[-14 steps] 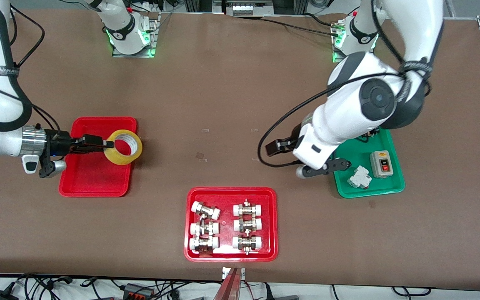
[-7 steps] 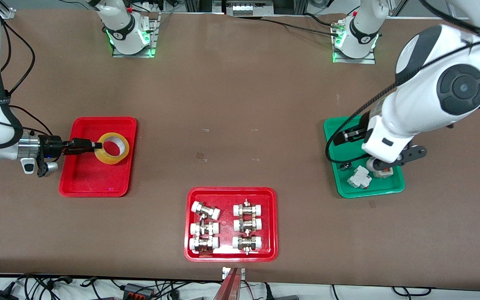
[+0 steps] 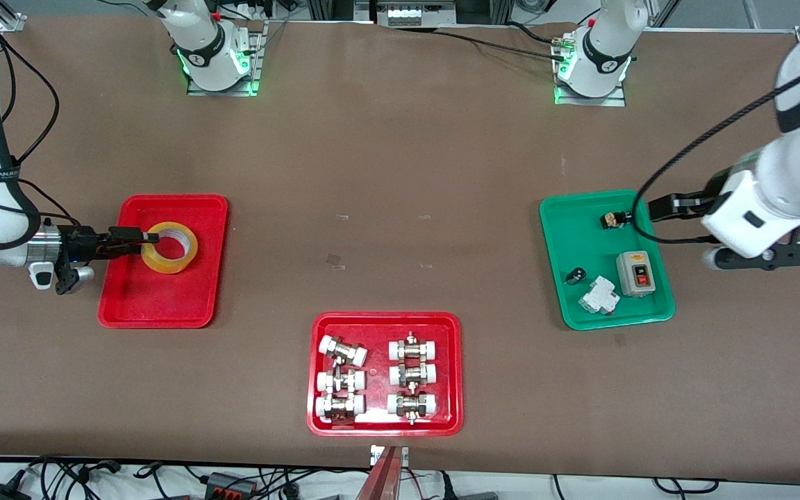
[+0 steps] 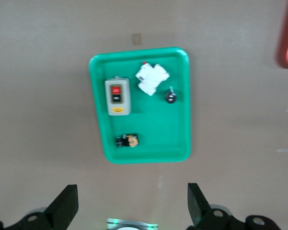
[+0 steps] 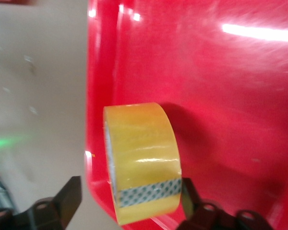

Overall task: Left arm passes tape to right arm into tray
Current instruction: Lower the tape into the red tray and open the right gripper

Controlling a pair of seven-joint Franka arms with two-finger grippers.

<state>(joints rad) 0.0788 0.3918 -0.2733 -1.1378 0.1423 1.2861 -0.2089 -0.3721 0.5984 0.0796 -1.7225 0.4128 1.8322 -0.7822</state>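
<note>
Two arms share this table, and we read them from the right arm's end across. The right gripper is letting go of the tape's wall, one finger in the open core and one outside, low over the plain red tray; we judge the roll was gripped this way so it could be let go flat, and we cannot tell whether it touches the tray floor yet. In the right wrist view the tape sits between the fingers over the tray. Nearer the front camera at mid-table sits a red tray of fittings. The left gripper hangs spread wide and empty, drawn off over bare table by the green tray, still moving away. The brown tabletop runs to cables along both edges.
</note>
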